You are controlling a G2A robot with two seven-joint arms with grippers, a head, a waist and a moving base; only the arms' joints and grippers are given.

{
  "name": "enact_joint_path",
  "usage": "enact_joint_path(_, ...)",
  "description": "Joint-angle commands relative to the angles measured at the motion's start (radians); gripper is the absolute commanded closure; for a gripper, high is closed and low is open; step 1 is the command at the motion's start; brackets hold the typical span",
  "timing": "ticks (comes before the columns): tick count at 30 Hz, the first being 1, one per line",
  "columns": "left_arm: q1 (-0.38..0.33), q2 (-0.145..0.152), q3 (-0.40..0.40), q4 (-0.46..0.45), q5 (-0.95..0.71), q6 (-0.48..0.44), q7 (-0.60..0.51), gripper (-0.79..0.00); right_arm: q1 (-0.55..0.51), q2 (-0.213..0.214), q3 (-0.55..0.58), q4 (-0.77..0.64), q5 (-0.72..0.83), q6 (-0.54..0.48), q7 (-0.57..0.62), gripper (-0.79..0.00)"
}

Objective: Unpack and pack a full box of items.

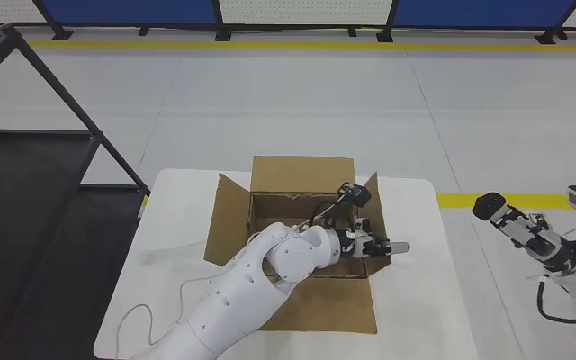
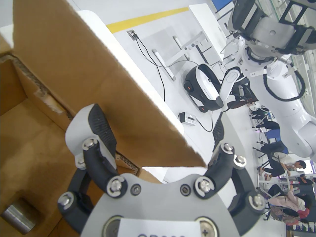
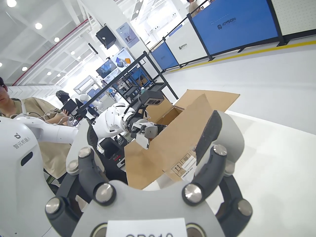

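Left pincer (image 2: 159,122) wide astride a flap (image 2: 98,70) of the box (image 1: 232,220); right pincer (image 3: 151,124) wide, empty; printed label (image 3: 184,165) on its side.

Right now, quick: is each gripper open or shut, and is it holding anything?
Left gripper: open, empty, box flap between its fingers.
Right gripper: open, empty.

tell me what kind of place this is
Probably a robotics test floor in an industrial hall: blue partition panels behind a yellow floor line, a metal shelving rack, and a cardboard box on a white table.
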Motion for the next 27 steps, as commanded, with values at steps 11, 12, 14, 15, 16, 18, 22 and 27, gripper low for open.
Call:
enact_joint_path(11,-0.104,-0.105,0.12,0.233,-0.054,-0.044,0.021,-0.785,-0.144,0.017,0.158,-0.026,0.025,0.0,0.0,-0.785)
enact_joint_path(12,-0.11,-0.114,0.127,0.252,-0.059,-0.048,0.024,-0.785,-0.148,0.018,0.162,-0.029,0.026,0.0,0.0,-0.785)
enact_joint_path(14,-0.119,-0.13,0.137,0.287,-0.071,-0.057,0.027,-0.785,-0.151,0.018,0.163,-0.031,0.025,0.0,0.0,-0.785)
enact_joint_path(15,-0.123,-0.138,0.142,0.303,-0.075,-0.061,0.029,-0.785,-0.15,0.018,0.161,-0.031,0.024,0.0,0.0,-0.785)
enact_joint_path(16,-0.127,-0.146,0.147,0.319,-0.077,-0.064,0.031,-0.785,-0.148,0.019,0.158,-0.03,0.023,0.0,0.0,-0.785)
enact_joint_path(18,-0.134,-0.16,0.156,0.348,-0.08,-0.066,0.036,-0.785,-0.14,0.019,0.151,-0.028,0.023,0.0,0.0,-0.785)
enact_joint_path(22,-0.145,-0.187,0.169,0.398,-0.083,-0.067,0.04,-0.785,-0.121,0.021,0.128,-0.021,0.022,0.0,0.0,-0.785)
enact_joint_path(27,-0.157,-0.217,0.178,0.447,-0.083,-0.063,0.044,-0.785,-0.103,0.023,0.102,-0.007,0.02,0.0,0.0,-0.785)
